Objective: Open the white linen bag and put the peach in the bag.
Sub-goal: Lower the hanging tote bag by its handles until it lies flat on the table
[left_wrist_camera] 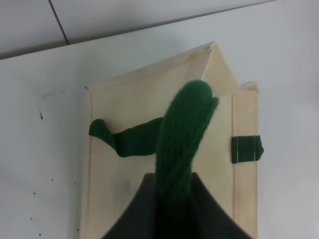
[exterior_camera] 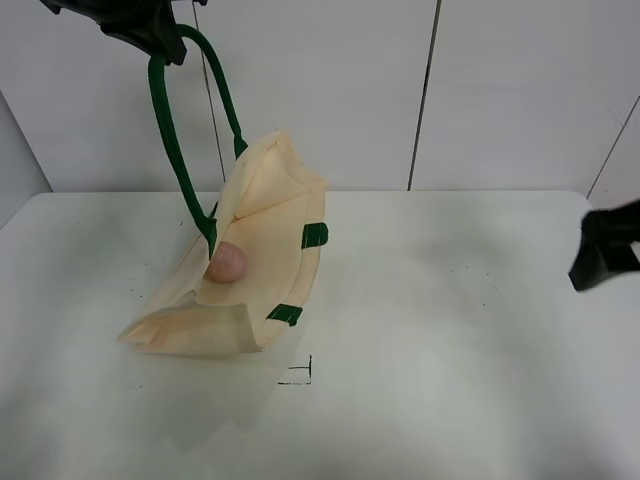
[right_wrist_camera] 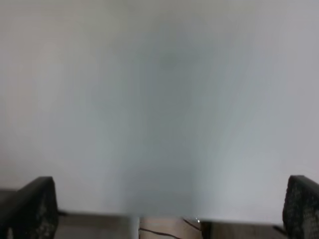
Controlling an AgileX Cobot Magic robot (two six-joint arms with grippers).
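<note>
The white linen bag (exterior_camera: 262,262) lies on the table at left centre, its mouth pulled up and open. The peach (exterior_camera: 227,263) sits inside the open mouth. My left gripper (exterior_camera: 150,30) is high at the top left, shut on the bag's dark green handle (exterior_camera: 170,130) and holding it taut. In the left wrist view the handle (left_wrist_camera: 182,134) runs out from between the shut jaws above the bag (left_wrist_camera: 124,99); the peach is hidden there. My right gripper (exterior_camera: 605,250) is at the far right edge, empty; its fingers (right_wrist_camera: 35,206) stand wide apart over bare table.
The white table (exterior_camera: 450,320) carries a small black corner mark (exterior_camera: 302,375) in front of the bag. A white panelled wall (exterior_camera: 500,90) stands behind. The second green handle (left_wrist_camera: 129,140) shows only its two short ends, at the bag's right edge.
</note>
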